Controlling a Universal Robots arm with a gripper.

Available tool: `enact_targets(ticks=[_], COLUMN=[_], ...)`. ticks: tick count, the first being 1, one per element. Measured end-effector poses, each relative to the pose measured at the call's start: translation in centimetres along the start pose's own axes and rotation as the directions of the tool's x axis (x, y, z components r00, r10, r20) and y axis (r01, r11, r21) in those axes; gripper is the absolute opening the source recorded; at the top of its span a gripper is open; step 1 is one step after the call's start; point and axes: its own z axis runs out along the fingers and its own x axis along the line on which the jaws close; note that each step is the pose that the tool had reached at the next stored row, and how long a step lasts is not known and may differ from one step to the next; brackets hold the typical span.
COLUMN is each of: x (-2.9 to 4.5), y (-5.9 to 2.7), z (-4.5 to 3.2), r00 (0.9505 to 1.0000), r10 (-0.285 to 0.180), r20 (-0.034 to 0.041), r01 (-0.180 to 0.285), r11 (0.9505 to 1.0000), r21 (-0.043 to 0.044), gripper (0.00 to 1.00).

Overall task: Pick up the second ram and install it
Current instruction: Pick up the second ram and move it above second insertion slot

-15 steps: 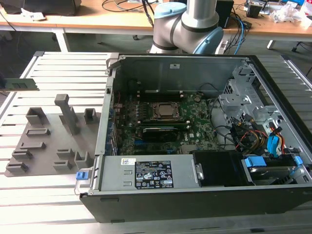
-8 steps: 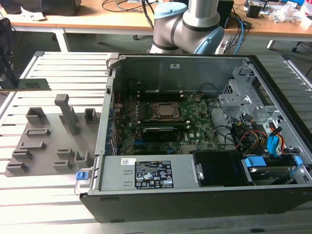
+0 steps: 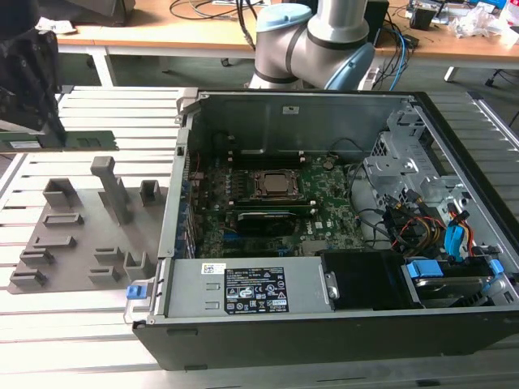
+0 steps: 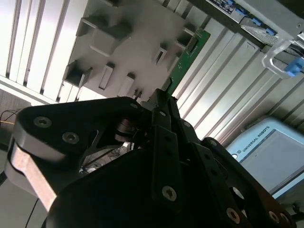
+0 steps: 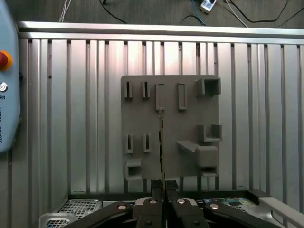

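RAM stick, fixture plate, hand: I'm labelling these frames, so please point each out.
RAM stick (image 4: 186, 61): second wrist view, middle of its green board.
fixture plate (image 5: 190, 118): first wrist view, bare flat surface.
hand (image 5: 163, 184): first wrist view, midway between its fingertips.

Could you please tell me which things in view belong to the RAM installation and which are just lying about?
Part of the job:
- second ram, gripped by the end effector
- motherboard inside the open computer case

Lying about:
- grey fixture plate
- teach pendant
- cables on the desk behind
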Motion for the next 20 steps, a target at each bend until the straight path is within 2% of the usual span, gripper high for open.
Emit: enact_targets(ticks=[3,5,9,14,16,20], x=[0.00,-0.01,-0.03,-0.04,-0.05,-0.06], y=[-2.17,-3.06,-7.01,-10.03,-12.01,-14.27], z=[-0.07,-0.10,-0.24,-0.34,-0.41,-0.48], r00=[1.0000,1.0000,1.0000,1.0000,1.0000,1.0000], r10=[0.000,0.000,0.001,0.001,0.001,0.001], r20=[0.0000,0.0000,-0.0001,-0.0001,-0.0001,-0.0001], r01=[0.000,0.000,-0.001,-0.001,-0.001,-0.001], r11=[1.0000,1.0000,1.0000,0.9999,0.9999,0.9999], r21=[-0.0019,-0.0027,-0.0076,-0.0106,-0.0128,-0.0156], gripper=[0.14,0.14,0.14,0.14,0.14,0.14])
